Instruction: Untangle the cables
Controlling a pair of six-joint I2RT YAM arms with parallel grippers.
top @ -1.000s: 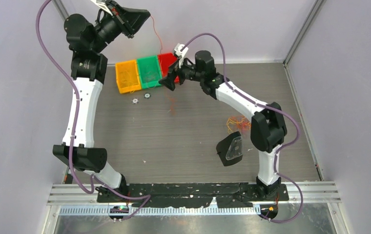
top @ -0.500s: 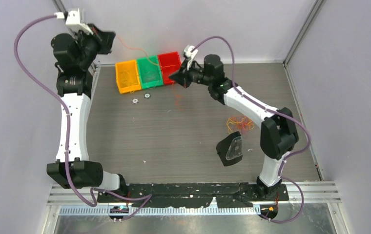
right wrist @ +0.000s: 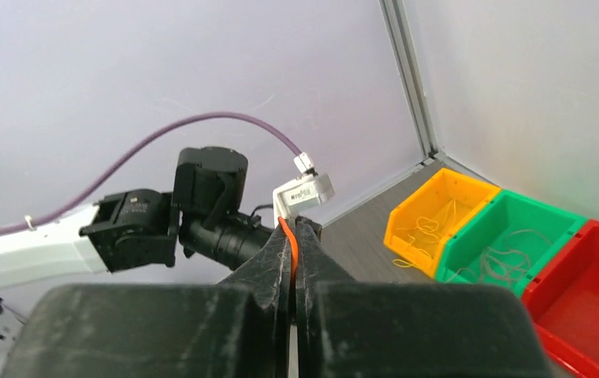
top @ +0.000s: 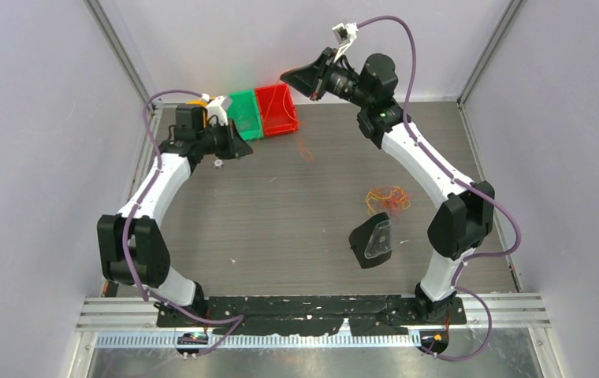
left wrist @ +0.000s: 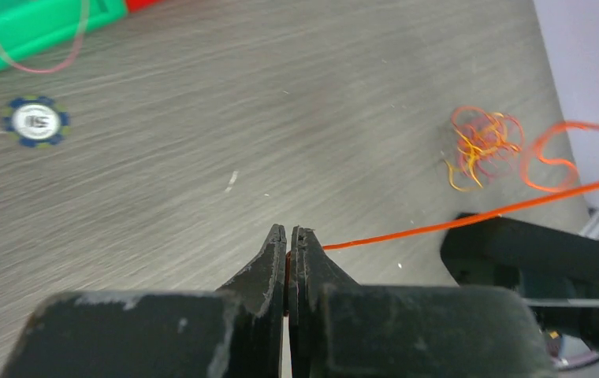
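Note:
A thin orange-red cable (left wrist: 454, 223) is pinched in my left gripper (left wrist: 288, 234) (top: 243, 150), which is shut low over the table beside the bins. The cable runs off to the right above the table. My right gripper (right wrist: 292, 230) is shut on an orange-red cable (right wrist: 286, 236) too, and it is raised high near the back wall above the red bin (top: 288, 77). A loose tangle of orange, yellow and red cables (top: 387, 197) lies on the table right of centre, also in the left wrist view (left wrist: 481, 146). A short red strand (top: 306, 150) shows below the red bin.
Orange bin (right wrist: 438, 213), green bin (top: 245, 114) and red bin (top: 277, 109) stand in a row at the back, with cable pieces inside the orange and green ones. Two round discs (left wrist: 36, 120) lie by the bins. A black holder with a clear part (top: 373, 240) sits near the right arm.
My left arm has swung down from high at the back left to low beside the bins. My right gripper has lifted from the bins up toward the back wall.

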